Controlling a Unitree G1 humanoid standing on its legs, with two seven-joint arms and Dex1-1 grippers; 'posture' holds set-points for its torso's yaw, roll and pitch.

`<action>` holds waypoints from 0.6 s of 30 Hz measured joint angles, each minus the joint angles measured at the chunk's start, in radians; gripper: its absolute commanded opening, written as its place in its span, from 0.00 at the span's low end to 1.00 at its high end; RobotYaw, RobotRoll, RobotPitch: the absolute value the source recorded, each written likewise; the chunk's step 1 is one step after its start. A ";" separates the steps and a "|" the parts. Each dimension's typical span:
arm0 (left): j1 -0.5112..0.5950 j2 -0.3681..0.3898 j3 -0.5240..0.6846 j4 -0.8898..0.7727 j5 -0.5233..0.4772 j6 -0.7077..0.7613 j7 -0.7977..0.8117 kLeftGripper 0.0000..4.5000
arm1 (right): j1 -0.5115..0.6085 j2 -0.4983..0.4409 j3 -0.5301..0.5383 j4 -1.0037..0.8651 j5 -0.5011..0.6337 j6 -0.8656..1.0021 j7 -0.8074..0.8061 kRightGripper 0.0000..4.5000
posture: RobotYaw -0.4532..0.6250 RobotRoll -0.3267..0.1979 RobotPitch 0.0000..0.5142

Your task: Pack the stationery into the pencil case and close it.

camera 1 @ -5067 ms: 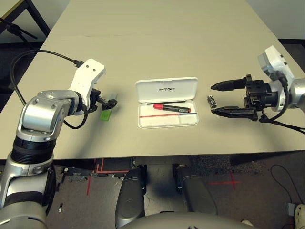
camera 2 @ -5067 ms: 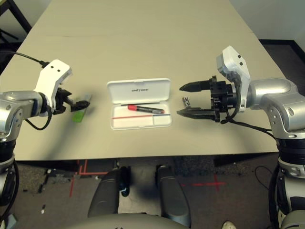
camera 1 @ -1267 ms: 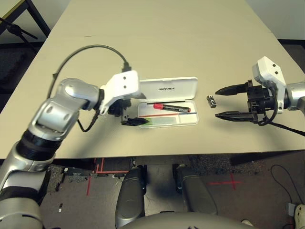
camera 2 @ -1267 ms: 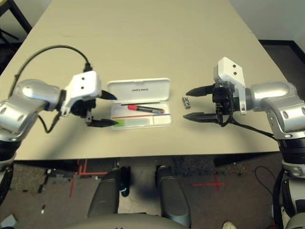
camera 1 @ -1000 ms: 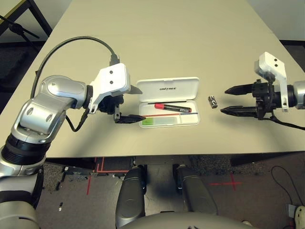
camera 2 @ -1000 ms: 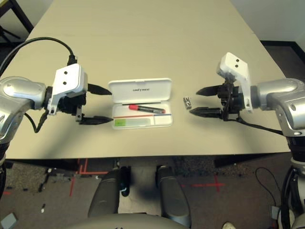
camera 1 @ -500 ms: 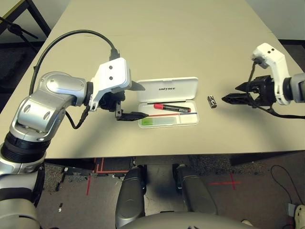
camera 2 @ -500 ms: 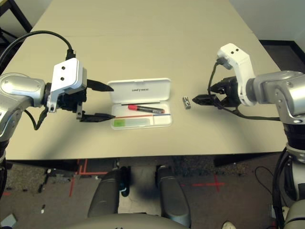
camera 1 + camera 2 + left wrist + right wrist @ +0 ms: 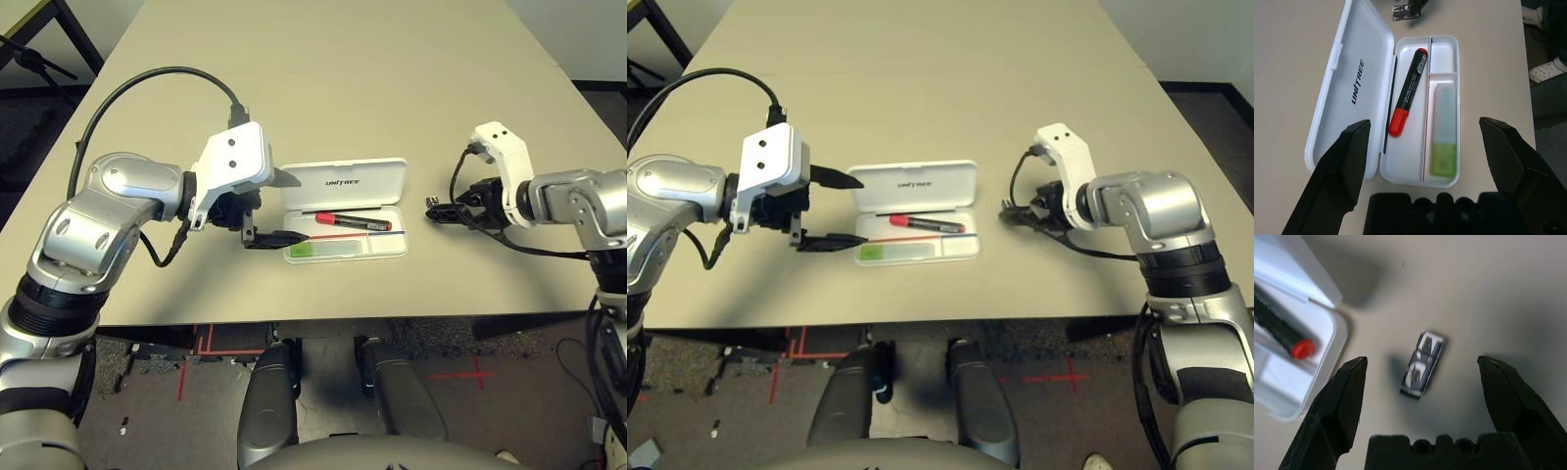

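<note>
The white pencil case (image 9: 390, 247) lies open at the table's middle, its lid (image 9: 1347, 93) flat behind the tray. In the tray lie the black marker with red cap (image 9: 1408, 93) and the translucent white-to-green stick (image 9: 1444, 129). My left gripper (image 9: 292, 208) hovers open just left of the case, holding nothing. The tiny black-and-silver cylinder (image 9: 1423, 363) lies on the table right of the case. My right gripper (image 9: 1421, 363) is low over it and open, one finger on each side, neither touching it.
The beige table (image 9: 323, 88) stretches bare behind the case. Its front edge (image 9: 333, 321) runs close below the case. A black cable (image 9: 147, 83) loops above my left arm. Dark floor lies beyond both sides.
My right gripper has swung left and down to straddle the cylinder. My left gripper, drawn back from the case after leaving the green stick in it, has hardly moved in the last half second.
</note>
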 measured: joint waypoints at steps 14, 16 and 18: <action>0.004 0.001 0.000 -0.026 -0.001 0.006 0.020 1.00 | -0.018 0.031 0.076 0.088 -0.085 -0.115 0.011 0.70 | 0.47 0.62 0.37; 0.004 0.001 0.000 -0.026 -0.001 0.007 0.023 1.00 | -0.018 0.028 0.079 0.089 -0.098 -0.120 0.012 0.53 | 0.47 0.62 0.38; 0.004 0.001 0.000 -0.026 -0.001 0.008 0.023 1.00 | -0.014 0.021 0.082 0.085 -0.099 -0.126 0.022 0.38 | 0.47 0.62 0.38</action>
